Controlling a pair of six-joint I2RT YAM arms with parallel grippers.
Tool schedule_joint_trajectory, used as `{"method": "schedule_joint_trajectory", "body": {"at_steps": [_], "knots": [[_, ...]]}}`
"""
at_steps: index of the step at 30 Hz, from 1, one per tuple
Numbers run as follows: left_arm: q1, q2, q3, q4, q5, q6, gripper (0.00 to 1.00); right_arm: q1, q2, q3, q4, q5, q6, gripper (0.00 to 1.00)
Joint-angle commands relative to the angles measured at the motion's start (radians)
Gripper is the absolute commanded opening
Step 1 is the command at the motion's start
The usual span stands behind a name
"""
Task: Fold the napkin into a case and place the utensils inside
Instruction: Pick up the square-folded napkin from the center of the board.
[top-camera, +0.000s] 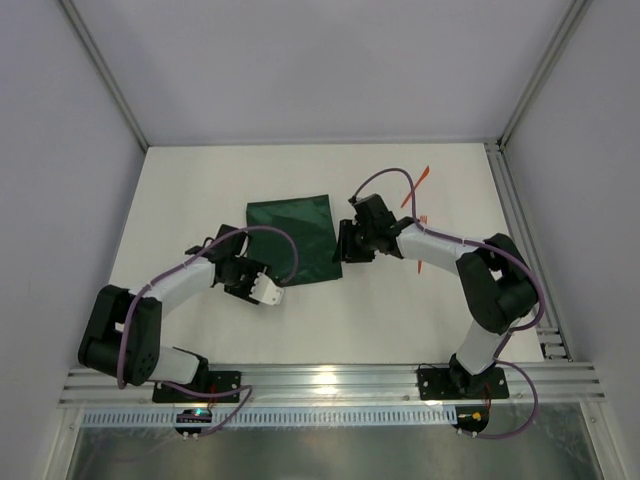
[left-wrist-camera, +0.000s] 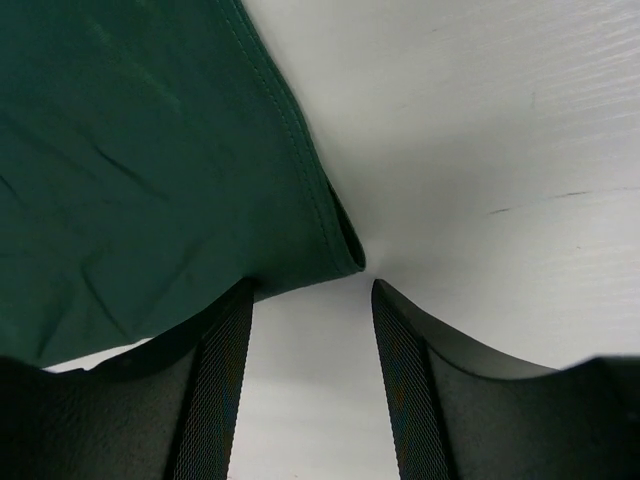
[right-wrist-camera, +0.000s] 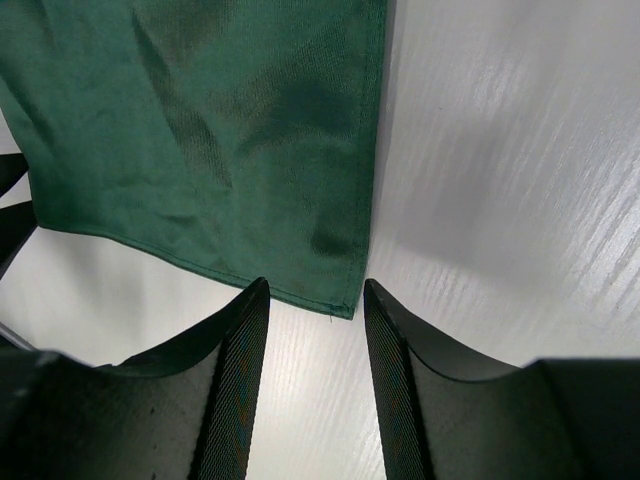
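Dark green napkin (left-wrist-camera: 130, 160) of finely woven, matt cloth, softly creased, with stitched hems. Beneath it, white table (right-wrist-camera: 500, 150) with a smooth, faintly streaked, slightly glossy finish. Gripper fingers (right-wrist-camera: 240, 390) in matt black plastic, with ribbed inner pads. Utensils (top-camera: 416, 190) in bright orange plastic. Brushed aluminium rail (top-camera: 330, 380) along the near edge.
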Motion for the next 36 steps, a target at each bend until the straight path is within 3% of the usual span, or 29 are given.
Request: {"method": "schedule_joint_trajectory", "body": {"at_steps": [1, 6, 9, 12, 14, 24, 27, 30, 36], "knots": [[-0.019, 0.019, -0.007, 0.077, 0.014, 0.062, 0.53, -0.014, -0.012, -0.018, 0.045, -0.029, 0.018, 0.46], [-0.033, 0.039, -0.006, 0.120, 0.008, 0.037, 0.47, -0.019, -0.014, -0.020, 0.031, -0.018, 0.018, 0.46], [-0.038, 0.047, -0.007, 0.120, 0.011, 0.025, 0.34, -0.017, -0.001, -0.018, 0.012, -0.003, 0.015, 0.46], [-0.039, 0.033, 0.006, 0.091, 0.035, -0.016, 0.09, -0.017, 0.017, -0.015, 0.003, 0.013, 0.018, 0.47], [-0.039, 0.024, 0.026, 0.071, 0.050, -0.086, 0.01, -0.017, 0.037, -0.013, 0.003, 0.013, 0.024, 0.47], [-0.004, 0.023, 0.229, 0.002, 0.146, -0.403, 0.00, 0.015, -0.057, -0.020, -0.001, 0.042, -0.002, 0.48], [0.022, 0.023, 0.266, 0.054, 0.164, -0.467, 0.00, -0.002, -0.052, -0.009, -0.018, 0.016, 0.024, 0.56], [0.040, 0.024, 0.287, 0.109, 0.159, -0.503, 0.00, -0.002, -0.066, -0.023, 0.009, 0.010, 0.012, 0.58], [0.085, 0.053, 0.369, 0.100, 0.205, -0.567, 0.00, 0.020, -0.182, -0.033, 0.095, -0.010, -0.242, 0.60]]}}
